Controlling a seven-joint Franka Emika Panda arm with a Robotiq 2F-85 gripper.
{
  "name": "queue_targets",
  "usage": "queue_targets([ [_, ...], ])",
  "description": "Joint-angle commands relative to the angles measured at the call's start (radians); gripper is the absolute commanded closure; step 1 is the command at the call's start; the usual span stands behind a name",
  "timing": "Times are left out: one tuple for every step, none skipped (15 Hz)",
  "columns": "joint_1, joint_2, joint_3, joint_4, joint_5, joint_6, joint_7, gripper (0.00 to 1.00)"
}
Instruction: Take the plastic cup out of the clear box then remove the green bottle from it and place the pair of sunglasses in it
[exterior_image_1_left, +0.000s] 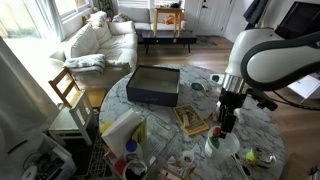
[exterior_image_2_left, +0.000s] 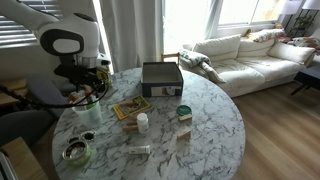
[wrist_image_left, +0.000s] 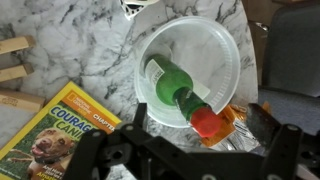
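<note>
The plastic cup (wrist_image_left: 205, 45) stands on the marble table (wrist_image_left: 70, 40), apart from the clear box (exterior_image_1_left: 153, 85), just below the gripper (wrist_image_left: 190, 152), whose fingers (wrist_image_left: 92, 152) are spread wide and hold nothing. It is translucent white. The green bottle (wrist_image_left: 168, 85) leans inside it, red cap (wrist_image_left: 207, 122) nearest the fingers.

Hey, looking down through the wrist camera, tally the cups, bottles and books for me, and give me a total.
Cups: 1, the plastic cup
Bottles: 1, the green bottle, lying inside the cup
Books: 1, the yellow book, beside the cup
Total: 3
</note>
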Motion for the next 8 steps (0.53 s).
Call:
queue_targets([
  [0.010,0.017,0.006,-0.003,-0.020,0.008,0.035,0.02],
  [0.010,0.020,0.007,-0.003,-0.020,0.008,0.037,0.08],
  [0.011,0.022,0.008,-0.002,-0.020,0.008,0.038,0.12],
  [0.011,0.023,0.009,-0.002,-0.019,0.009,0.039,0.20],
  [0.012,0.025,0.009,-0.003,-0.019,0.011,0.042,0.22],
  [0.012,0.027,0.010,-0.003,-0.018,0.015,0.043,0.19],
  [0.013,0.029,0.011,-0.004,-0.015,0.018,0.043,0.23],
  [0.013,0.031,0.012,-0.004,-0.012,0.024,0.042,0.19],
])
